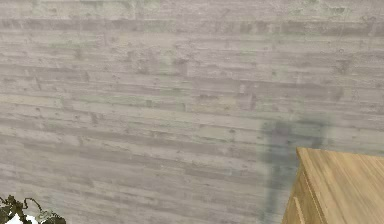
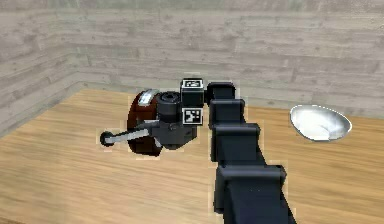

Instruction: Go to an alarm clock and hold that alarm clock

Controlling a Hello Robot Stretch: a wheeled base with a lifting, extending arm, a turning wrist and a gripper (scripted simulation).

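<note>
In the arm side view the dark arm [image 2: 240, 150] reaches out over a wooden tabletop [image 2: 70, 150]. At its far end sit two white marker squares, with the gripper [image 2: 108, 138] to their left, its thin fingers pointing toward the view's left. A round, dark red-brown thing [image 2: 140, 112] with a pale top, shaped like a small alarm clock, stands on the tabletop right at or behind the gripper's body. I cannot tell whether the gripper holds anything, nor whether it touches that round thing.
A shiny silver bowl [image 2: 320, 123] lies on the same tabletop at the arm side view's right. Grey plank walls [image 2: 100, 50] close the table's far side. The forward view shows a grey plank wall [image 1: 150, 100], a wooden table corner [image 1: 345, 190] and plant leaves [image 1: 25, 212].
</note>
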